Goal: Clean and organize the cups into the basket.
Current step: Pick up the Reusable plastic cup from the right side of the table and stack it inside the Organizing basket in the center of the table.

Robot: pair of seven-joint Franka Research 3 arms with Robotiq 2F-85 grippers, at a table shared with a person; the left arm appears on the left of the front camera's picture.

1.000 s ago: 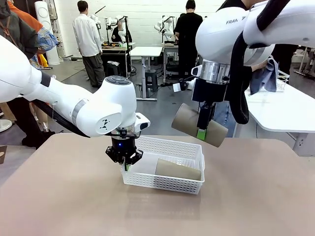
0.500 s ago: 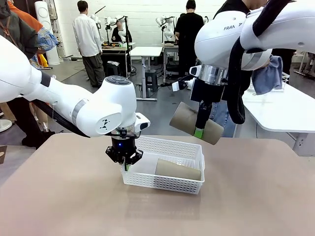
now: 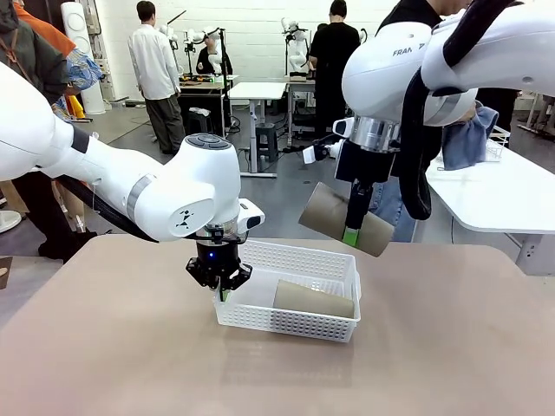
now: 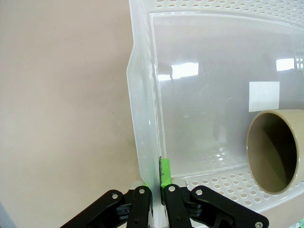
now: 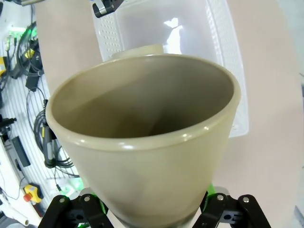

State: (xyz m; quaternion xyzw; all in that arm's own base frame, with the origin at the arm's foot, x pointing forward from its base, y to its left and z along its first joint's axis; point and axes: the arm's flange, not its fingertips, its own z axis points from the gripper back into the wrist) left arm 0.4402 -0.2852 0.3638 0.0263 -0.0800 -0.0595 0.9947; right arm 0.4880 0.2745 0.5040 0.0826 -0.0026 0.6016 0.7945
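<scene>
A tan-brown cup (image 3: 334, 215) hangs on its side above the far right of the white lattice basket (image 3: 286, 322), with my right gripper (image 3: 351, 232) shut on it. In the right wrist view the held cup's (image 5: 142, 156) open mouth faces the camera, my right gripper (image 5: 149, 216) clamped across its body and the basket (image 5: 218, 42) below. A second, duller tan cup (image 3: 314, 299) lies on its side in the basket's right half. My left gripper (image 3: 220, 279) is shut on the basket's left wall (image 4: 142, 118); its green pad (image 4: 165, 172) presses on the inside of that wall, and the lying cup's mouth (image 4: 270, 156) opens towards the wall.
The basket stands mid-table on the tan tabletop (image 3: 130, 347), with bare surface on all sides. Behind the right arm a person holds a blue cloth (image 3: 468, 139). A white table (image 3: 494, 191) stands at the far right.
My right arm has carried the held cup slightly left. The left gripper, basket and lying cup have not moved.
</scene>
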